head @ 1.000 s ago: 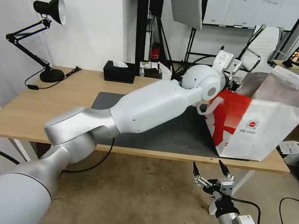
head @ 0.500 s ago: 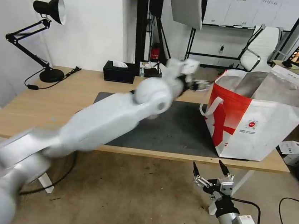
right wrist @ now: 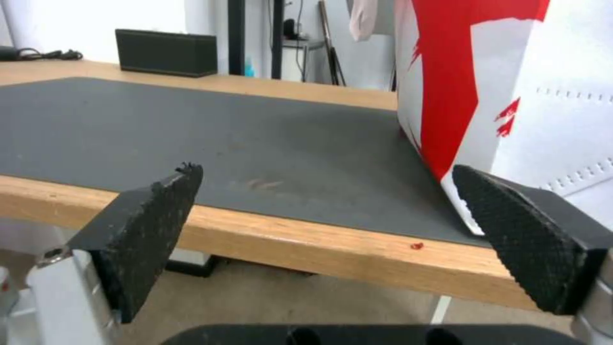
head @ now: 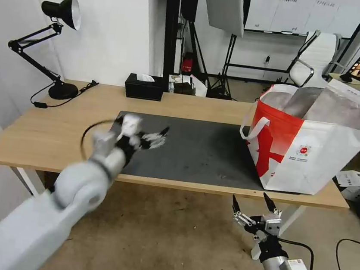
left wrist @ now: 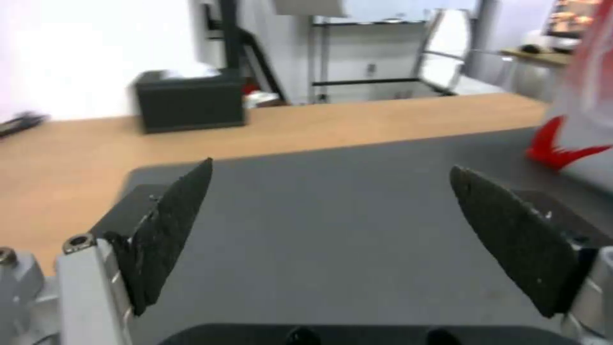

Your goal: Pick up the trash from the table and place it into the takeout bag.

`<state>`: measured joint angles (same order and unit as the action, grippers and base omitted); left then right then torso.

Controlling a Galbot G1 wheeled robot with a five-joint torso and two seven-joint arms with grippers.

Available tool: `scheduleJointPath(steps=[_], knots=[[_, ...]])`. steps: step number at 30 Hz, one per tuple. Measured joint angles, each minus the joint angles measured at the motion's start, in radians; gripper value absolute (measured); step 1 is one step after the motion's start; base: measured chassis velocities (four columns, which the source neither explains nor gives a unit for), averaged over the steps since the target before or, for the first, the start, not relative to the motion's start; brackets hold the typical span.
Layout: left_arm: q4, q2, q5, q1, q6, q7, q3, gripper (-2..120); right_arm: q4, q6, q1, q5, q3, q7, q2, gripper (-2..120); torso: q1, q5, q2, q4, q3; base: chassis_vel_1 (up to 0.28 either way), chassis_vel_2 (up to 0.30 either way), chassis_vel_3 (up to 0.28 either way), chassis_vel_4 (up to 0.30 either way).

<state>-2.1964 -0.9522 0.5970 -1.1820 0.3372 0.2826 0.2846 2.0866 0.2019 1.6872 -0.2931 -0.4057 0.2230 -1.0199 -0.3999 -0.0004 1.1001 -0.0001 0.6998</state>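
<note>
i see the table (head: 51, 124) first, then the bag (head: 311, 158) standing at the mat's (head: 204, 150) right end, touching the table's front edge, mouth open. no trash lies on the mat or the wood (so i judge it's all in the bag). the bag looks light and floppy-walled; if i had to move it i'd take a loop handle, not the foil lip. my left gripper (head: 155, 138) hangs over the mat's left end, fingers spread and empty; a second ago that arm was stretched right across to the bag's mouth. my right gripper (head: 253, 204) waits below the front edge, also spread, unmoved.
</note>
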Motion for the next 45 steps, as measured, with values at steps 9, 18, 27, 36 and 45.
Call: scheduleJointPath(steps=[9,18,27,36,45], knots=[[0.077,-0.168,-0.273,-0.329,-0.255,-0.125,0.160,100,0.000,0.000,0.000,0.000,0.000,0.000,0.000,100,0.000,0.0003,0.000,0.0001,0.000,0.000,0.000,0.000,0.000],[0.158,-0.253,-0.373,-0.391,-0.441,-0.199,0.170,100,0.000,0.000,0.000,0.000,0.000,0.000,0.000,100,0.000,0.0004,0.000,0.0000,0.000,0.000,0.000,0.000,0.000],[0.182,-0.277,-0.414,-0.394,-0.461,-0.175,0.169,100,0.000,0.000,0.000,0.000,0.000,0.000,0.000,100,0.000,0.0005,0.000,0.0000,0.000,0.000,0.000,0.000,0.000],[0.183,-0.276,-0.414,-0.391,-0.461,-0.169,0.168,100,0.000,0.000,0.000,0.000,0.000,0.000,0.000,100,0.000,0.0004,0.000,0.0000,0.000,0.000,0.000,0.000,0.000],[0.182,-0.275,-0.412,-0.389,-0.459,-0.168,0.166,100,0.000,0.000,0.000,0.000,0.000,0.000,0.000,100,0.000,0.0004,0.000,0.0001,0.000,0.000,0.000,0.000,0.000]])
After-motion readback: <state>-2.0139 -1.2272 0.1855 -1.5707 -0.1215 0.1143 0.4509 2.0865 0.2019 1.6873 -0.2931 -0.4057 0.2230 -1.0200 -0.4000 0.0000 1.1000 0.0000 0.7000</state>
